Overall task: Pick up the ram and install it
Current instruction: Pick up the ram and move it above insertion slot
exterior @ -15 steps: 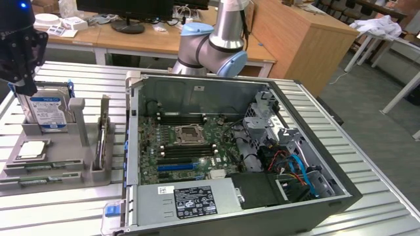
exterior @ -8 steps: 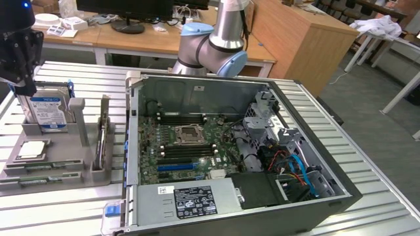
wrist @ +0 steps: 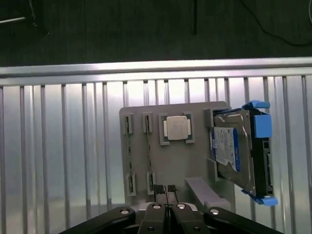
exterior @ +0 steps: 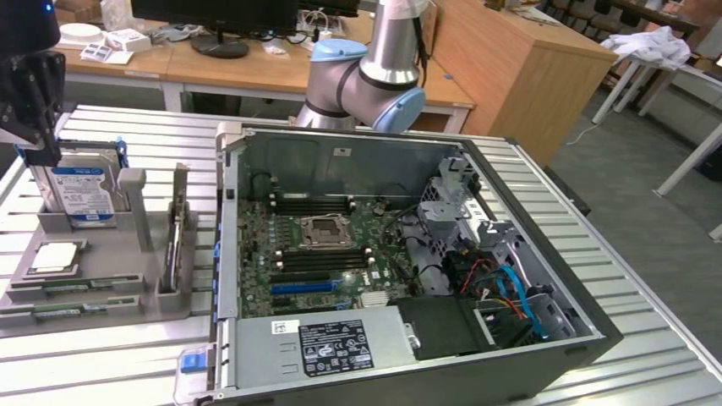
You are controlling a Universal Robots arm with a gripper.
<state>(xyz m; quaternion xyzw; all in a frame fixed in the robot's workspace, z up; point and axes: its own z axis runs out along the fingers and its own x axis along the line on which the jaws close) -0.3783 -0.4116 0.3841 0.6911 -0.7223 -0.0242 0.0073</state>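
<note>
Pincer [wrist: 165, 188] shut, empty, hovering over grey tray [wrist: 195, 161] on bench [wrist: 58, 146]. Ram [exterior: 73, 293] sits in tray slots, untouched. Risk: descent w/ jaws closed would likely strike the thin stick. Slight misalign. could chip it or snag adjacent hard drive [wrist: 229, 146].

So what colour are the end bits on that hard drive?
Blue. The end pieces on the hard drive show best in the wrist view.

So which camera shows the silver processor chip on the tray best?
The wrist view: the processor chip is seen square-on, seated in the grey tray. The exterior view shows it obliquely, near that view's left edge.
</note>
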